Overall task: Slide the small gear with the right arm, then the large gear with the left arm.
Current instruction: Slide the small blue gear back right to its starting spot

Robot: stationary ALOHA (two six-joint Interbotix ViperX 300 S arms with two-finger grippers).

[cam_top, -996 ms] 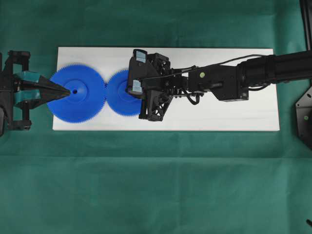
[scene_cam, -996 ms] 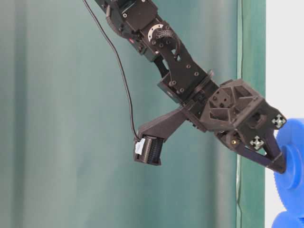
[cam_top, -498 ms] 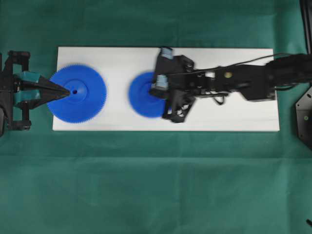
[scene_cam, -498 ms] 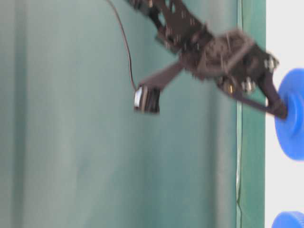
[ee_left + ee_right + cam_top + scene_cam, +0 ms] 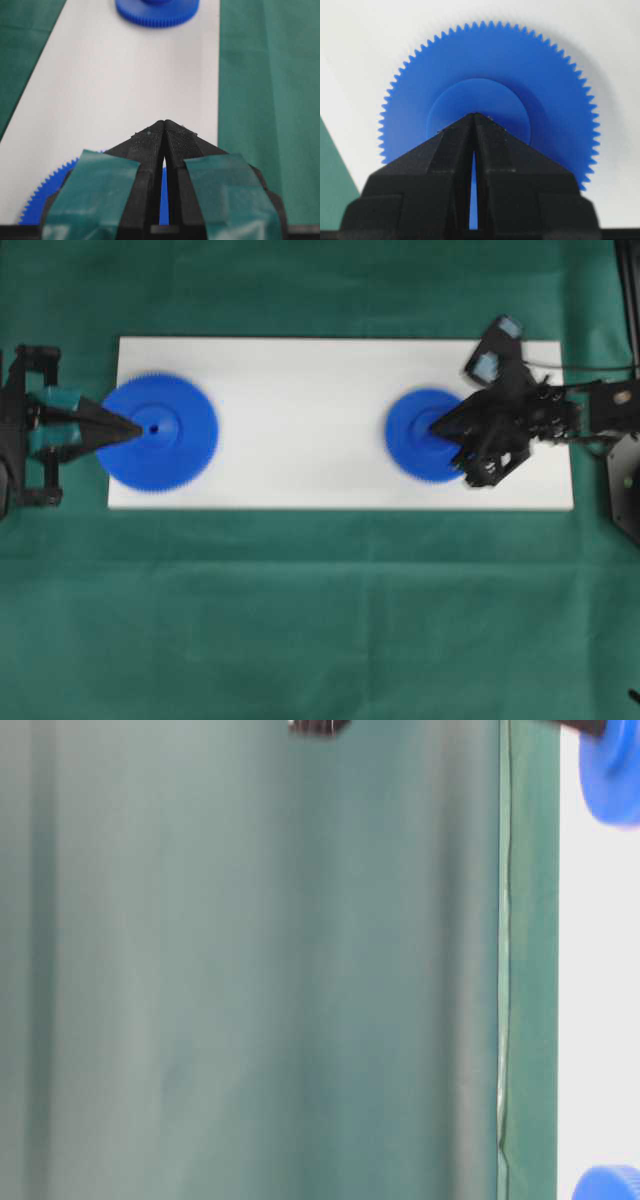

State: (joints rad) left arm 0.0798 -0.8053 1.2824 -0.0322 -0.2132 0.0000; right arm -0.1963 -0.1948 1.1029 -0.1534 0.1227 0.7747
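Observation:
The small gear [image 5: 408, 440] lies toward the right end of the white board [image 5: 300, 390]. My right gripper [image 5: 436, 426] is shut, its pointed tip pressed on the gear's raised hub [image 5: 470, 97]; the right wrist view has the right gripper [image 5: 473, 116] over the small gear [image 5: 490, 50]. The large gear [image 5: 178, 435] lies at the board's left end. My left gripper [image 5: 138, 428] is shut, tip by the gear's centre hole. In the left wrist view the left gripper [image 5: 164, 122] covers most of the large gear [image 5: 42, 197]; the small gear [image 5: 157, 12] lies far ahead.
Green cloth [image 5: 320, 620] surrounds the board on all sides. A long bare stretch of board separates the two gears. The table-level view catches the small gear [image 5: 615, 785] and the edge of the large gear [image 5: 608, 1185] against a green backdrop.
My right arm has dragged the small gear rightward along the board, from touching the large gear to near the right end. The left gripper and large gear have not moved.

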